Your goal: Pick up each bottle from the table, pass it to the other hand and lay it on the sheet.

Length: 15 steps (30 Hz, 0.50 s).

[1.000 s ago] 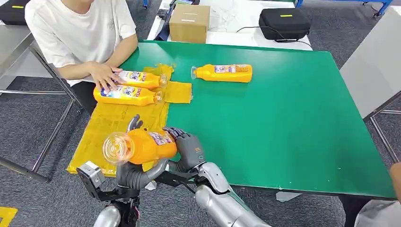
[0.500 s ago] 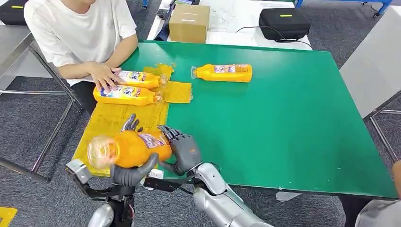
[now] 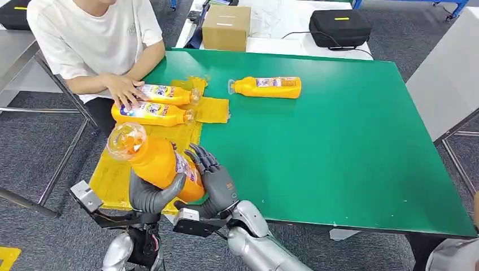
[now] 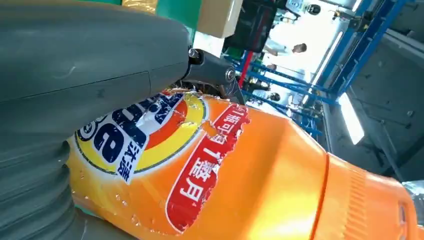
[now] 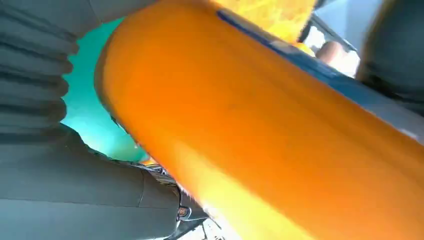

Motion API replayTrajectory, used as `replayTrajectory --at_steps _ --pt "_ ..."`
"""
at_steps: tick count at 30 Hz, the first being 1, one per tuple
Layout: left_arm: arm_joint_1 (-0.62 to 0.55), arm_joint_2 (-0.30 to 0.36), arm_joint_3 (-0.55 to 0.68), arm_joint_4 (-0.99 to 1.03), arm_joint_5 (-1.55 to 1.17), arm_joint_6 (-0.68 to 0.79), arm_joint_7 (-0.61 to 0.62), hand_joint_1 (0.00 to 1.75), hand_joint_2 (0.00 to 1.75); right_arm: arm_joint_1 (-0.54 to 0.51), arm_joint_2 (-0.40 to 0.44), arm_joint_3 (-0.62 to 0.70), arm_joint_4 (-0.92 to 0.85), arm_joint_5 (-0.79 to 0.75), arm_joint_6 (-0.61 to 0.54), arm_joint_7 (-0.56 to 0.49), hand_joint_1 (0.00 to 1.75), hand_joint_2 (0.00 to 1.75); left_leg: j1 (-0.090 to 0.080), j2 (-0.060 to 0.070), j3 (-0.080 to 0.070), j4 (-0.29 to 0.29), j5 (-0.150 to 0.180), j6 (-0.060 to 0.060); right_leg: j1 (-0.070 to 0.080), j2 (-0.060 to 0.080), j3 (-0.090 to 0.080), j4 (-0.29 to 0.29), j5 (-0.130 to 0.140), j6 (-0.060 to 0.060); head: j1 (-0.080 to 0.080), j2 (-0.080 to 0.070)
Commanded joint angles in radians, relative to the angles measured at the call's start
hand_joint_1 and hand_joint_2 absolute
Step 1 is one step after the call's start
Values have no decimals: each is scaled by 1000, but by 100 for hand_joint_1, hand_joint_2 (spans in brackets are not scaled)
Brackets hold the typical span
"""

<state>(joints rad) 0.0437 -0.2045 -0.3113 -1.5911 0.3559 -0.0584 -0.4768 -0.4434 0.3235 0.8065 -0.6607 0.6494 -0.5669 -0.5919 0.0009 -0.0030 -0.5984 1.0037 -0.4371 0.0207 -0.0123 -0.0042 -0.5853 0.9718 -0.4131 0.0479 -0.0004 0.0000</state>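
My left hand (image 3: 149,195) grips an orange bottle (image 3: 155,161) from below, over the near end of the yellow sheet (image 3: 121,149); the bottle tilts with its clear cap up and to the left. Its label fills the left wrist view (image 4: 150,145). My right hand (image 3: 217,183) stands beside the bottle's base, fingers spread and pointing up, not wrapped round it. Two more orange bottles (image 3: 166,94) (image 3: 149,113) lie on the sheet's far end. Another bottle (image 3: 268,87) lies on the green table (image 3: 339,141).
A person in a white shirt sits at the table's far left, one hand (image 3: 124,90) resting on the bottles on the sheet. A cardboard box (image 3: 226,27) and a black case (image 3: 340,27) stand on a white table behind. Metal table legs stand left and right.
The held bottle has swung from lying across to tilted up, cap raised toward the left. My right hand's fingers have come off it and spread; my left hand has taken hold.
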Motion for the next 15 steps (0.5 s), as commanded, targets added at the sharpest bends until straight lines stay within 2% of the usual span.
replayTrajectory --at_steps 1,5,10,12,15 --pt "-116 31 5 86 -25 42 -16 175 175 33 -39 -16 -62 -84 -6 -61 0 0 0 -3 2 -1 0 -1 0 -3 3 -1 -1 -1 0 0" --pt "-156 65 56 119 -122 104 -35 175 175 56 -60 -66 -97 -130 -40 -95 0 0 0 -3 3 -2 0 -1 0 -3 4 -1 -1 -1 0 0" --pt "-159 67 60 121 -122 102 -34 175 175 57 -62 -67 -99 -131 -39 -95 0 0 0 -1 2 -1 0 -1 0 -1 3 -1 0 -1 0 0" --pt "-158 63 57 121 -122 102 -34 175 175 57 -60 -66 -100 -131 -39 -95 0 0 1 0 9 0 -3 -3 1 0 9 1 -3 -4 0 0" --pt "-158 66 53 120 -148 119 -40 175 175 60 -57 -75 -103 -136 -50 -95 0 0 1 -1 3 -1 -1 -1 1 -1 4 -1 -1 -1 0 0"
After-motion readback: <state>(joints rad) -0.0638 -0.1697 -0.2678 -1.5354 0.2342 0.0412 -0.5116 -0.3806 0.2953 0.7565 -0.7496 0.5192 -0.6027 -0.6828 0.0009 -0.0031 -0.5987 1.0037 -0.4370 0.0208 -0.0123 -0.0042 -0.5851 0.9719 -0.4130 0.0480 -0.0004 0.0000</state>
